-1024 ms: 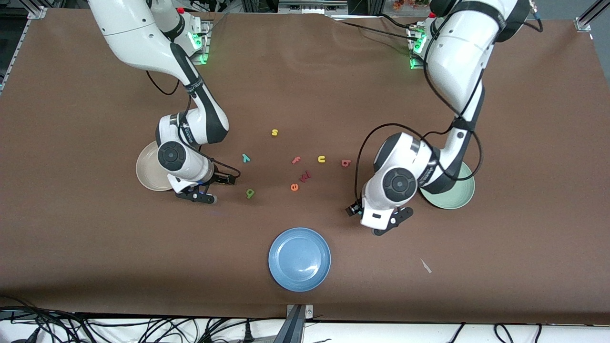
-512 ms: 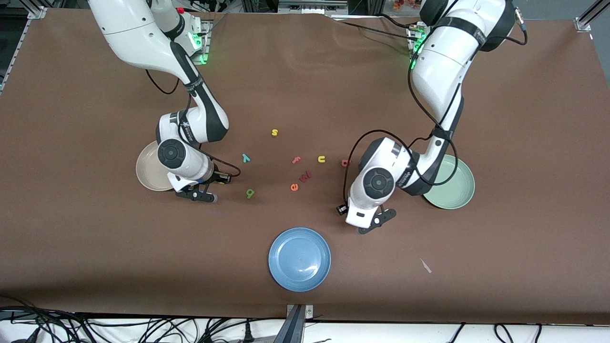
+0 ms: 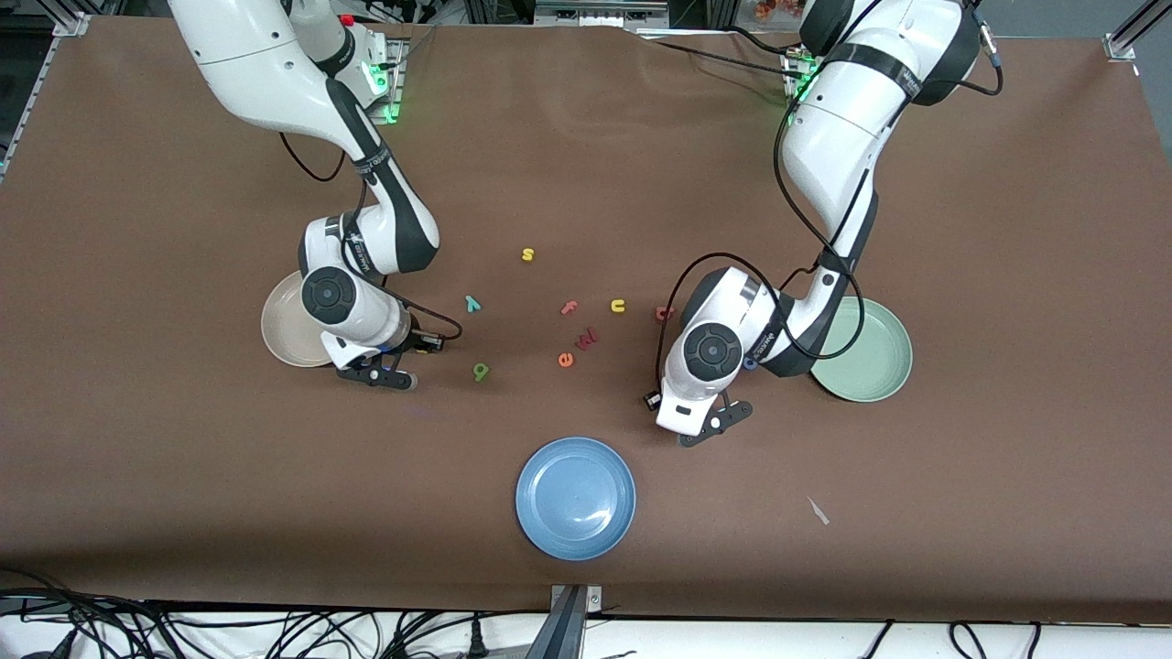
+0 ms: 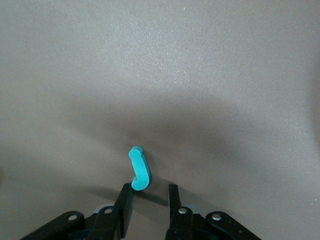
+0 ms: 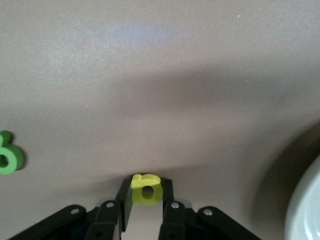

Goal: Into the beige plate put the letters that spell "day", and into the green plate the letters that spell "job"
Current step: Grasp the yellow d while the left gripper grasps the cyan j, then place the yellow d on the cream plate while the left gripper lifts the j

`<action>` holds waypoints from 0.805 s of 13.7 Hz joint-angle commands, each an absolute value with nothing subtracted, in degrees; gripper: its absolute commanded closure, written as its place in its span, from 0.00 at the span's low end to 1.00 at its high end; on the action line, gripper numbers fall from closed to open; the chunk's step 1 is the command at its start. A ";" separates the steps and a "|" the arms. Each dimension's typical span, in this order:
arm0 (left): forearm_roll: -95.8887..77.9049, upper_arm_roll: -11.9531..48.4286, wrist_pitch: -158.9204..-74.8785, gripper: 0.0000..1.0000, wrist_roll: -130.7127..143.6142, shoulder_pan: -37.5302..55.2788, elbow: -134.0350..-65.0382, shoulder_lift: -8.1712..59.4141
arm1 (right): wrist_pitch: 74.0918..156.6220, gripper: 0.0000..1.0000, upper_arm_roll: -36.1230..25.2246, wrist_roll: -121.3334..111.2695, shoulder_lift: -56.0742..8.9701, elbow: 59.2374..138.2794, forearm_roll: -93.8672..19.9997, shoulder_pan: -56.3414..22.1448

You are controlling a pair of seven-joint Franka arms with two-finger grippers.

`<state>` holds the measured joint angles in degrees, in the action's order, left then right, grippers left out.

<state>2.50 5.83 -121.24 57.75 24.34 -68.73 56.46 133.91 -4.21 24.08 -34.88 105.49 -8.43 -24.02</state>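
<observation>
The right end effector (image 5: pixel 146 186), down at the desk (image 3: pixel 137 439) just beside the beige plate (image 3: pixel 277 327), was clamped on the yellow "a" (image 5: pixel 146 189). The left end effector (image 4: pixel 150 194), near the green plate (image 3: pixel 876 368), had its fingers apart, with the teal "j" (image 4: pixel 139 168) against one fingertip. The green "d" (image 3: pixel 480 371) and the teal "y" (image 3: pixel 472 303) lay on the desk.

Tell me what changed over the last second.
The left gripper slid away from the green plate toward the right arm's end, narrowing around the teal "j" without gripping it yet. The right gripper closed on the yellow "a". Everything else stayed put.
</observation>
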 commanded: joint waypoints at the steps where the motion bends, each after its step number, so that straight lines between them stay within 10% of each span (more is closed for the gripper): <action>1: 4.04 5.27 -121.20 0.67 57.74 24.70 -68.82 56.25 | 122.73 1.00 -7.55 19.01 -32.35 101.69 -8.96 -23.55; 8: 9.93 5.27 -121.20 0.69 57.83 24.61 -68.91 56.34 | 114.17 0.90 -18.18 -1.83 -29.70 102.74 -9.32 -23.47; 9: 9.93 5.36 -121.20 0.83 58.01 24.61 -68.91 56.34 | 114.52 0.67 -18.63 -3.93 -30.32 103.01 -9.49 -22.34; 10: 9.93 5.36 -121.20 1.00 58.27 24.61 -68.91 56.34 | 114.61 0.09 -18.46 -5.52 -30.84 103.27 -10.10 -20.41; 11: 9.84 5.36 -121.20 1.00 58.27 24.61 -68.91 56.34 | 114.26 0.00 -18.46 -7.54 -30.94 103.36 -11.67 -19.69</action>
